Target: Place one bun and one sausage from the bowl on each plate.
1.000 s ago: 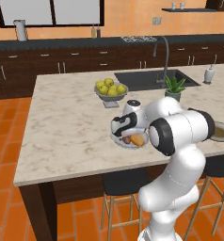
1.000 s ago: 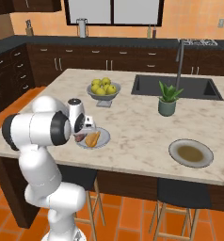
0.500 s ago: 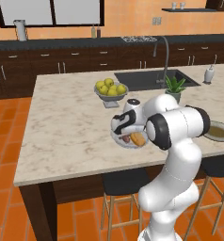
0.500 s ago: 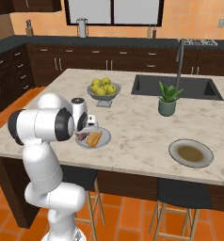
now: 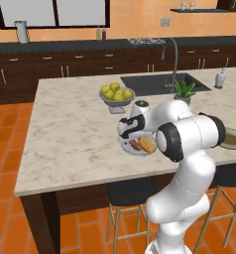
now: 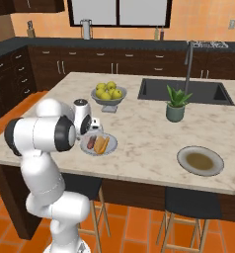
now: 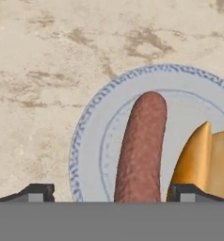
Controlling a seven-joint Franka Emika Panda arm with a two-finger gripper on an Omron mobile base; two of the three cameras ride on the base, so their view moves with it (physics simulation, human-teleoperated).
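Note:
A pale-centred plate (image 5: 140, 154) (image 6: 109, 149) (image 7: 85, 136) lies near the counter's front edge. On it rest a reddish-brown sausage (image 5: 135, 145) (image 6: 92, 143) (image 7: 142, 146) and, beside it, an orange bun (image 5: 148, 144) (image 6: 102, 144) (image 7: 203, 160). My gripper (image 5: 134, 138) (image 6: 92, 134) (image 7: 111, 192) hovers just over the plate, open, its fingertips (image 7: 38, 190) standing wide on either side of the sausage's near end. The second plate (image 5: 234, 140) (image 6: 200, 161), olive-brown in the centre, sits bare to the right. The bowl is in view.
A grey footed bowl of yellow-green fruit (image 5: 116, 95) (image 6: 108, 94) stands behind the plate. A potted plant (image 5: 183, 92) (image 6: 176, 105) and the sink (image 6: 186, 91) with its faucet lie further right. Stools sit under the counter's front edge.
The jaws have gone from nearly shut to wide open. The sausage now lies loose on the pale plate beside the bun.

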